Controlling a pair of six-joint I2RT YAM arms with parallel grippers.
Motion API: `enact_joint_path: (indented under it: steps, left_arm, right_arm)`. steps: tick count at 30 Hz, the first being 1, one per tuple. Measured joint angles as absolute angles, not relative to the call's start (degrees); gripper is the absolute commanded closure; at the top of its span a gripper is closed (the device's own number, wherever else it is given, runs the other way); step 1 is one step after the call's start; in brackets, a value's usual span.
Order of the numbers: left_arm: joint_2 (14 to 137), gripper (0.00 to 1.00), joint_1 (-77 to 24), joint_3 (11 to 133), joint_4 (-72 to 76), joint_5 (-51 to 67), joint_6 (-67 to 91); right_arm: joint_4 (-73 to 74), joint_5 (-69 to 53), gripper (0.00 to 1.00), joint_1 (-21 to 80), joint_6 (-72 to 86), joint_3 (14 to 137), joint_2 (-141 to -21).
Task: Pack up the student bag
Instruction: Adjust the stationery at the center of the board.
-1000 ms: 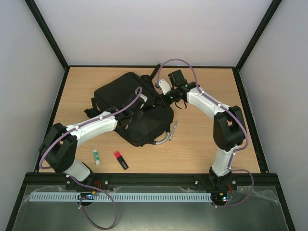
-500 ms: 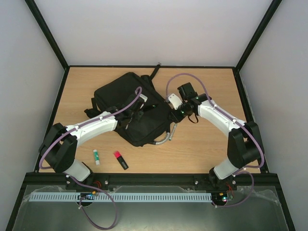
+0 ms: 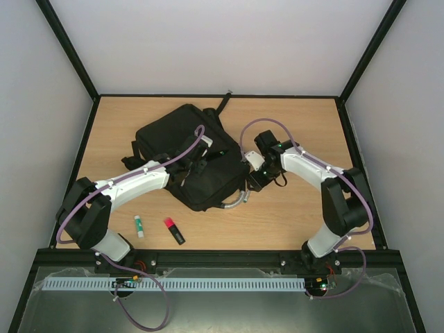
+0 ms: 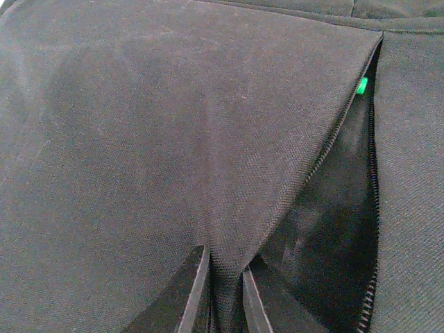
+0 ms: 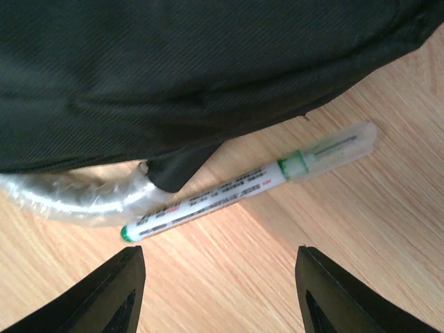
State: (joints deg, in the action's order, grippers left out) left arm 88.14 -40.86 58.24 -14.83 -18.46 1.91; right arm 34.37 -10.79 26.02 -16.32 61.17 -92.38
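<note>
The student bag [image 3: 182, 135] is a big black backpack lying flat mid-table, its grey curved handle [image 3: 234, 202] at the near right corner. My left gripper [image 3: 202, 164] is shut on a fold of the bag's flap [image 4: 208, 152], holding up one edge of a zipper opening [image 4: 340, 208]; something small and green [image 4: 361, 86] shows inside. My right gripper [image 5: 218, 253] hangs open just above the table beside the bag [image 5: 194, 62]. A white pen with green ends [image 5: 243, 187] lies on the wood just ahead of its fingertips, next to the handle [image 5: 76, 198].
A white and green glue stick [image 3: 139, 225] and a red-capped black highlighter [image 3: 173, 231] lie near the front left edge. A black strap [image 3: 223, 105] trails off the bag's far side. Black frame rails border the table.
My right arm has swung from over the bag's far right corner toward me and down beside the pen, its jaws opening wider. The left arm has held still.
</note>
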Motion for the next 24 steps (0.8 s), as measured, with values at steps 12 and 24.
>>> enact_joint_path:
  steps: [12, 24]
  left_arm:
    - [87.83, 0.89, -40.86, 58.24, -14.94, -18.48, 1.91]
    - [87.83, 0.89, -40.88, 58.24, -14.94, -18.48, 1.89]
  right_arm:
    - [34.37, -6.74, 0.49, 26.02, -12.12, 65.73, -102.06]
    - [33.34, -5.54, 0.52, 26.35, -9.78, 66.39, -104.4]
